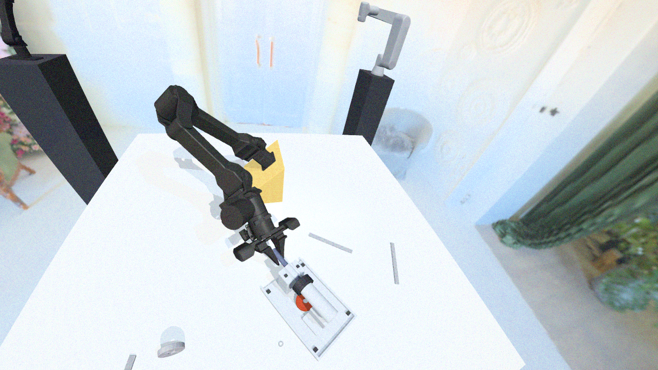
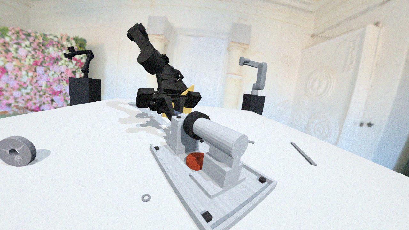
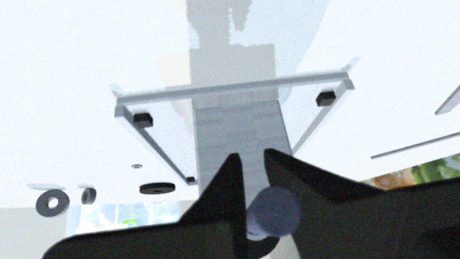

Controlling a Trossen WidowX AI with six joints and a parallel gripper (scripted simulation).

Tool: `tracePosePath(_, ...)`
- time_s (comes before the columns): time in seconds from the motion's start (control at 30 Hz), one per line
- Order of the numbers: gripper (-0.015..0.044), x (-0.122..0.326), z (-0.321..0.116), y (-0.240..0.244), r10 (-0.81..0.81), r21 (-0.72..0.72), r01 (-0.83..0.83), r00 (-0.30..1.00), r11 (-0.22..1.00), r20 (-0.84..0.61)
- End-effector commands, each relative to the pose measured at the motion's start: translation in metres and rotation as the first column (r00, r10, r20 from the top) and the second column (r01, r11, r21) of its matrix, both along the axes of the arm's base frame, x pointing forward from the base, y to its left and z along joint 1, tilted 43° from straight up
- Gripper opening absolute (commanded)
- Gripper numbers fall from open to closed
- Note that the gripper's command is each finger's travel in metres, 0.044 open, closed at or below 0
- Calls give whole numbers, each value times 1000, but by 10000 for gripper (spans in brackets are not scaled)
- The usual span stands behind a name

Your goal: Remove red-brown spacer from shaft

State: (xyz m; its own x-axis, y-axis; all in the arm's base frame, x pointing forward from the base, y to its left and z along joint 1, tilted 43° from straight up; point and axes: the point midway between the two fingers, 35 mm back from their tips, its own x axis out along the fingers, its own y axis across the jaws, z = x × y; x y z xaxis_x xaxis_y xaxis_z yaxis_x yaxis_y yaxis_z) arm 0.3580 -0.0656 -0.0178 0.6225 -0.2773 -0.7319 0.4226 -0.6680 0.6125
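Red spacer is lying down; the shaft is waiting to go home

Nearest, a small ring [image 1: 278,343] [image 2: 142,197] [image 3: 132,166] is lying outside the tray [image 1: 290,324] [image 2: 177,188] [image 3: 233,87] that is carrying the housing [image 1: 320,301] [image 2: 220,134]. The red spacer [image 1: 302,302] [image 2: 195,161] is resting flat on that tray, low beside the housing and off the shaft. Above it, a black ring [image 1: 302,284] [image 2: 189,126] [image 3: 269,246] is sitting up at the housing's end, apparently keeping its place. Beyond the housing, the post [image 1: 289,275] [image 2: 177,134] [image 3: 241,126] is standing upright, and past that the shaft [image 1: 280,257] [image 2: 177,113] [image 3: 278,212] is jutting out, with the gripper [image 1: 280,260] [image 2: 174,116] [image 3: 251,160] clenching it. Farthest, a yellow block [image 1: 274,184] [image 2: 187,110] is standing behind.

The drop is looking finished, so the return push is now the step in hand. The next move is calling for a straight, steady push toward the housing, along the shaft's own line, until it is seating fully; only then is letting go due. Tilting could be jamming it or upsetting the black ring. How deep it is sitting, I cannot tell.
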Motion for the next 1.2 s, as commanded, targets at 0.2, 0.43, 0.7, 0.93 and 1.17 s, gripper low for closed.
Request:
tracePosePath(0.2,0,5,0,2,0,4,0,1000,1000,4)
tracePosePath(0.43,0,8,-1,3,0,4,0,1000,1000,5)
tracePosePath(0.7,0,11,-2,4,0,4,0,1000,1000,5)
tracePosePath(0.93,0,13,-3,5,0,4,0,1000,1000,5)
tracePosePath(1.17,0,16,-4,5,0,4,0,1000,1000,5)
